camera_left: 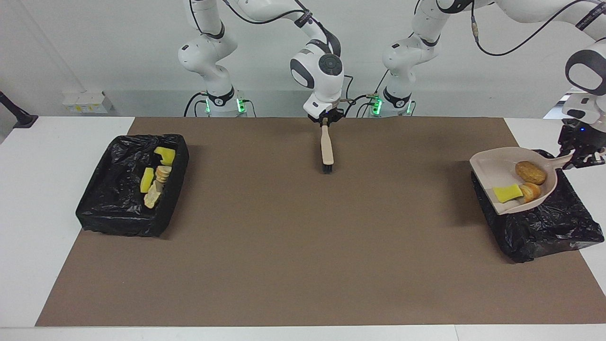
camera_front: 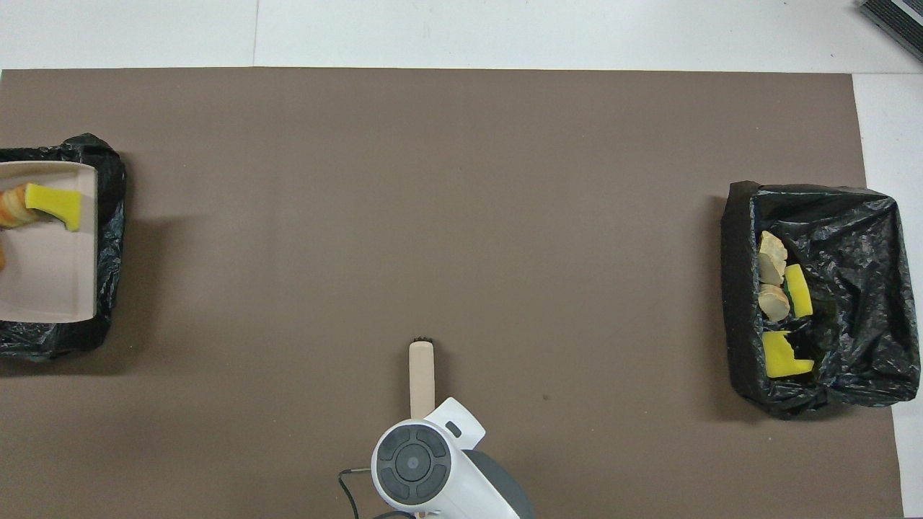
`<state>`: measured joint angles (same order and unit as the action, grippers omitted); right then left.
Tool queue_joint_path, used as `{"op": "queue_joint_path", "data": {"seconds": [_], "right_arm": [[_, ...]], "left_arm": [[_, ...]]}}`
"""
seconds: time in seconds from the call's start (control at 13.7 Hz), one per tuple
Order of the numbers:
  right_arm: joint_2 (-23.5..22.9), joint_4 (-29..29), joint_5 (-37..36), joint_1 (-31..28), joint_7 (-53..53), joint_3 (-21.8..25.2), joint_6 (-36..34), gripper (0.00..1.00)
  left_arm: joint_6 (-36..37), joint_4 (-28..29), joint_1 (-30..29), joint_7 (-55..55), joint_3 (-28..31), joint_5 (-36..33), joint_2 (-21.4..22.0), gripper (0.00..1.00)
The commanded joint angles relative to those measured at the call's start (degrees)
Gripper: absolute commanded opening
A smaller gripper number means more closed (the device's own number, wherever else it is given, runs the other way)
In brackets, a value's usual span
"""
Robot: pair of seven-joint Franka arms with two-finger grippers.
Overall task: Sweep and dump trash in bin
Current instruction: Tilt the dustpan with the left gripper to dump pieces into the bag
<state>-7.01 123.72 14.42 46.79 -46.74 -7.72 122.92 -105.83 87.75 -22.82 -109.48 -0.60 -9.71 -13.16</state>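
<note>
Over the black bag-lined bin [camera_left: 544, 222] at the left arm's end of the table, a beige plastic dustpan [camera_left: 506, 177] is held level by the left gripper [camera_left: 581, 154], which is clamped on the pan's handle tip. Three scraps of trash are carried in it: a yellow sponge piece [camera_left: 506, 192], a tan croissant-like chunk [camera_left: 531, 191] touching that sponge, and a brown bread-like roll [camera_left: 530, 172] nearer the handle. Four more scraps [camera_left: 156, 177] are seen lying in the second black bag-lined bin [camera_left: 130, 189] at the right arm's end.

The scraps are judged light, soft and dry; they would be expected to slide or roll readily once the pan is tipped, the round roll most freely. They need not be gripped themselves. The handle is the sensible hold, and that long lever could let the pan twist, so a slow tilt is advised.

The pan's open lip is pointed toward the middle of the table and lies close to the bin's rim, so a spill onto the brown mat [camera_left: 293, 246] is the risk. The mat is otherwise bare and wide.

A beige brush with black bristles [camera_left: 326, 150] is gripped at its handle by the closed right gripper [camera_left: 325, 118], hanging bristles-down, waiting, well apart from both bins.
</note>
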Motion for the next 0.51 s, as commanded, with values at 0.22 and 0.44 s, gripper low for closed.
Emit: {"op": "queue_joint_path", "data": {"seconds": [0.22, 0.44], "right_arm": [[1.04, 0.21, -0.97, -0.48, 0.34, -0.11, -1.09, 0.99], [2.17, -2.34, -0.97, -1.53, 0.68, 0.59, -3.64, 1.00]], "left_arm": [[-4.63, -5.39, -5.30, -1.17, -0.72, -2.06, -3.10, 0.00], [-10.52, -5.30, -4.61, -0.91, -0.54, -10.13, -3.54, 0.00]]}}
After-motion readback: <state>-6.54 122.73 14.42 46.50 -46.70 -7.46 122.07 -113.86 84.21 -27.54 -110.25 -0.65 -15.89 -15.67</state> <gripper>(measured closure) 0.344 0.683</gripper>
